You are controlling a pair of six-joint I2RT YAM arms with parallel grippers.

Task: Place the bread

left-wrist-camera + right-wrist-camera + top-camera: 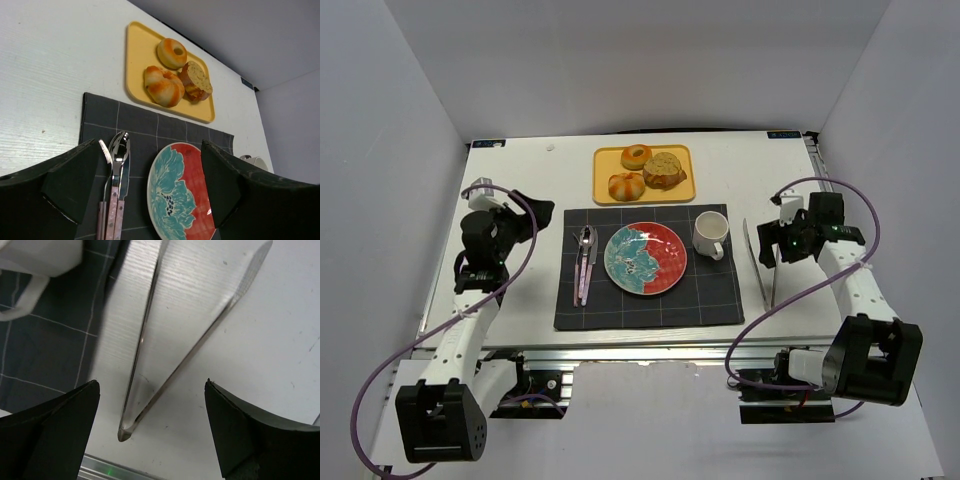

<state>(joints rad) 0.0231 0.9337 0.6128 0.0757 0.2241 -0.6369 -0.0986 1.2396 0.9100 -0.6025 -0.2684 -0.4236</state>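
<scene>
1. Left pincer (150, 172): fingers apart, holding nothing.
2. The bread (196, 80), a thick slice with a yellowish speckled face and brown crust, lies on the yellow tray (136, 55), touching a bun (162, 86).
3. Right pincer (151, 410): spread wide above tongs (132, 315).

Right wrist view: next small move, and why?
Probably lower the right gripper straight down and close it on the tongs. It is open, and the tongs lie on the table between its fingers, not yet held. The bread slice sits on the tray; the plate is bare.
</scene>
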